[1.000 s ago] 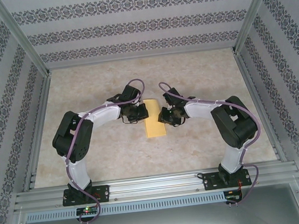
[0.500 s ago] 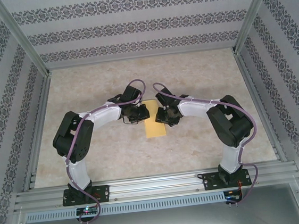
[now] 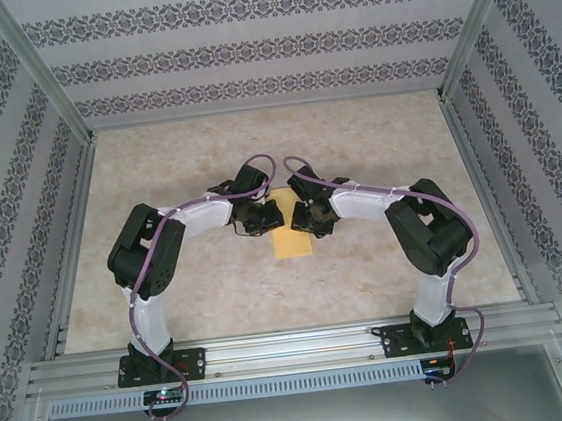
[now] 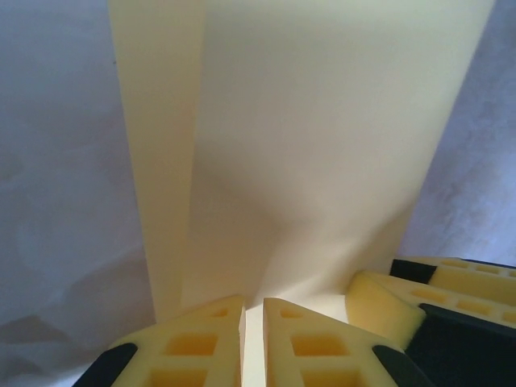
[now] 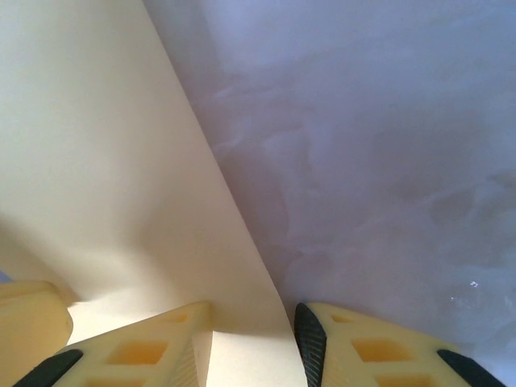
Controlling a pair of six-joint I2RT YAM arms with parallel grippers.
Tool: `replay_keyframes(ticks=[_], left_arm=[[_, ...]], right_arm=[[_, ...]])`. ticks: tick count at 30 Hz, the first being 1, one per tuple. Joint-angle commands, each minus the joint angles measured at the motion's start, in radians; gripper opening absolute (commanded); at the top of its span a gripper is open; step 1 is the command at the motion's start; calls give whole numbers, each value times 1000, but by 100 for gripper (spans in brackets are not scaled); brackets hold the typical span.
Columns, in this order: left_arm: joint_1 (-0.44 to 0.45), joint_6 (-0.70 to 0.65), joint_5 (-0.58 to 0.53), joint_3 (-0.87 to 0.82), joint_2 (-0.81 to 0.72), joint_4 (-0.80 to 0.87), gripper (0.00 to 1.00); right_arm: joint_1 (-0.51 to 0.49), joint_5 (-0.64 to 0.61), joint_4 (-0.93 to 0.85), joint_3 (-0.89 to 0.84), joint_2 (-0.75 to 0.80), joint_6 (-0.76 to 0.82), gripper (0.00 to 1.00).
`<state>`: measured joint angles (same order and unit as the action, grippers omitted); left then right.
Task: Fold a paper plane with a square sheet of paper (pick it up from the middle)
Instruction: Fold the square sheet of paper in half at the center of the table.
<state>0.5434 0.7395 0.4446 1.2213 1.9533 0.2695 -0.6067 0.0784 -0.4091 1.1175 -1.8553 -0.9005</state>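
Note:
The square sheet of paper (image 3: 292, 240) lies mid-table as a narrow yellow rectangle between both grippers. My left gripper (image 3: 269, 216) sits on its far left part. In the left wrist view the paper (image 4: 322, 121) has a folded strip along its left side, and my left gripper (image 4: 254, 322) is shut on it with only a slit between the jaws. My right gripper (image 3: 307, 219) is at the paper's right edge. In the right wrist view that gripper (image 5: 251, 343) is open, with the raised edge of the paper (image 5: 97, 145) passing between its jaws, close to the dark right pad (image 5: 309, 343).
The beige table (image 3: 205, 158) is fenced by a metal frame and patterned walls. The right gripper's yellow fingers (image 4: 387, 300) sit close beside the left one's. The left gripper's finger (image 5: 28, 318) is at the right wrist view's lower left.
Both grippers have moved a little inward over the paper, ending nearly tip to tip. The right jaws stand wider than a second ago.

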Motion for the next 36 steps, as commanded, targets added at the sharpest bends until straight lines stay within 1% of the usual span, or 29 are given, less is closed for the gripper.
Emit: replay_keyframes(ticks=[1,8,11,15,18,19,21,25,26,31,36], left_arm=[[14,36,18,17,27,-31,16],[13,40,-75,68,91,102,13],[12,28,-106,73,99,129,13],[12,2,-108,78,99,147,11],[12,-21,-119,80,95,166,11],[12,-27,-122,78,93,167,11],[12,-37,-121,81,94,169,9],[12,-45,-117,85,95,172,8],[12,-48,-118,86,97,173,8],[12,-60,-125,89,99,187,7],[13,-68,-131,92,101,196,7]], right_arm=[[-25,17,-47,-19,-61,-35,36],[-30,47,-10,-23,-52,-33,36],[-30,50,1,-28,-15,-4,37],[-2,56,84,-101,105,26,39],[32,92,183,-184,209,49,40],[47,128,232,-209,237,62,41],[72,254,329,-250,254,83,38],[86,415,412,-262,207,108,24],[85,431,417,-261,185,104,20],[97,482,503,-303,113,66,13],[100,456,476,-355,105,90,12]])
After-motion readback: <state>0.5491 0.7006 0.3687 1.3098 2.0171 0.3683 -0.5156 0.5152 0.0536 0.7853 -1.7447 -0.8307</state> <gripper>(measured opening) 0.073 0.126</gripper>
